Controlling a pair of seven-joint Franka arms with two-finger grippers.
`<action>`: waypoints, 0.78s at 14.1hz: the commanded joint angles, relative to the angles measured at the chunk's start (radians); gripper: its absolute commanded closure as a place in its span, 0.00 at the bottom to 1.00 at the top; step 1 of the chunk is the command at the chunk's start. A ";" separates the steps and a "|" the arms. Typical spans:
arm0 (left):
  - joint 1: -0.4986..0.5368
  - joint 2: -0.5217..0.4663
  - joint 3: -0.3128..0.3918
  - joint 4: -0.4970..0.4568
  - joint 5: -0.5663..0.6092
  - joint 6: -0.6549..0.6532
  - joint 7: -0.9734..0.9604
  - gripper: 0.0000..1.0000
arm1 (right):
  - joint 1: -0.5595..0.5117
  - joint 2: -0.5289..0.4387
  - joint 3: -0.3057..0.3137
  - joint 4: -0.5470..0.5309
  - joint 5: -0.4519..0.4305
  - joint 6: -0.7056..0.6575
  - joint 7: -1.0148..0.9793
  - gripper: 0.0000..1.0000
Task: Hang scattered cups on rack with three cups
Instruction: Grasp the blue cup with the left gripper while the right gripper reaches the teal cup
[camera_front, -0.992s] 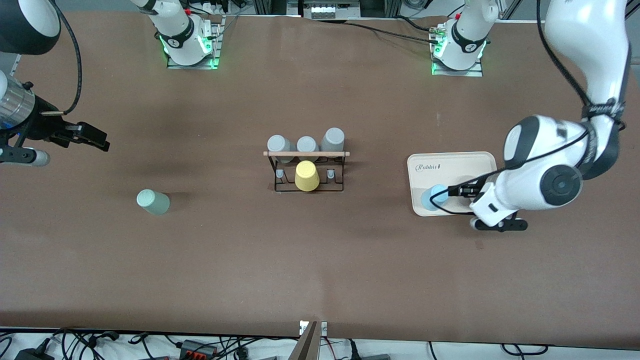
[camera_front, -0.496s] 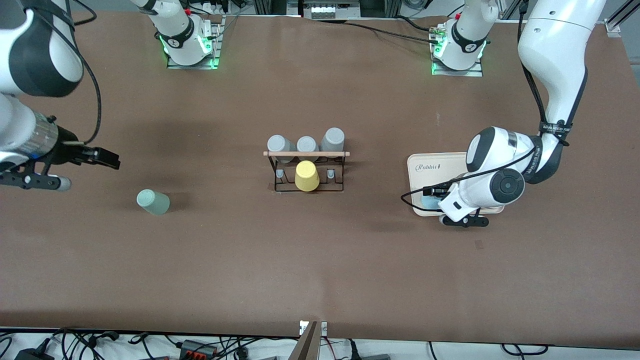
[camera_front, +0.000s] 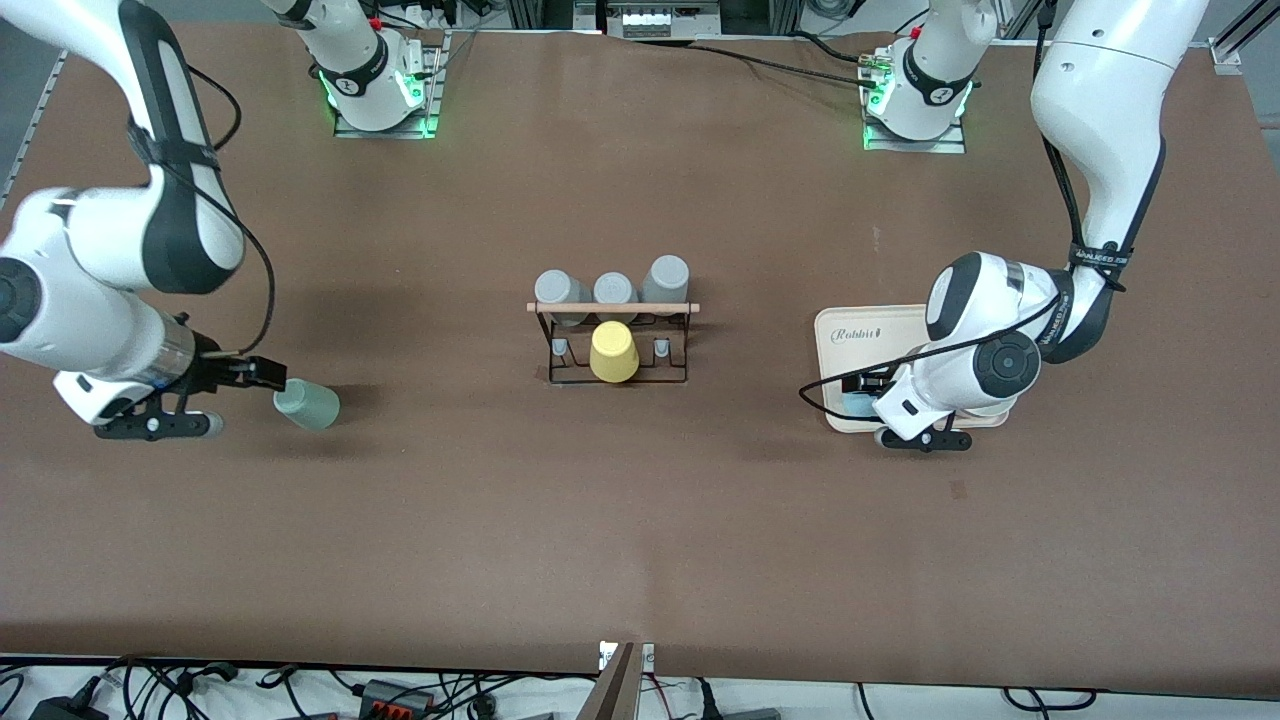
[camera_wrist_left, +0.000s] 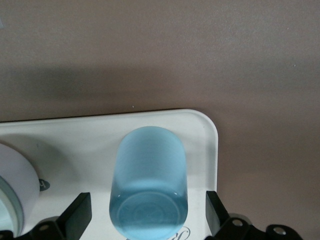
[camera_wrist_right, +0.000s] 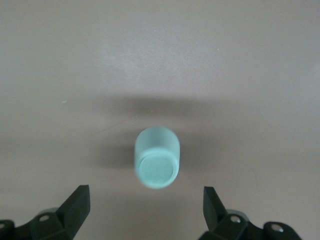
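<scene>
Rack (camera_front: 612, 340) mid-table. Left gripper (camera_wrist_left: 147, 220) open astride blue cup (camera_wrist_left: 148, 189) on tray (camera_front: 905, 325); right gripper (camera_wrist_right: 145, 212) open by green cup (camera_wrist_right: 157, 157), toward right arm's end.

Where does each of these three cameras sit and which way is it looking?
Front view: high across the table, facing both arms' bases, the rack mid-table.
Left wrist view: on the left arm, looking down at the blue cup on the tray between the open left tool.
Right wrist view: on the right arm, looking down at the green cup ahead of the open right tool.
Shared: both cups also show in the front view.
</scene>
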 joint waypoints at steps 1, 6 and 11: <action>-0.003 -0.029 0.001 -0.044 0.007 0.033 -0.046 0.05 | -0.027 0.013 0.008 -0.091 -0.010 0.135 -0.050 0.00; -0.006 -0.030 0.001 -0.040 0.009 0.031 -0.034 0.59 | -0.027 0.058 0.011 -0.158 -0.003 0.270 -0.049 0.00; -0.006 -0.058 -0.009 0.028 0.029 -0.038 0.038 0.99 | -0.022 0.073 0.017 -0.172 0.005 0.289 -0.044 0.00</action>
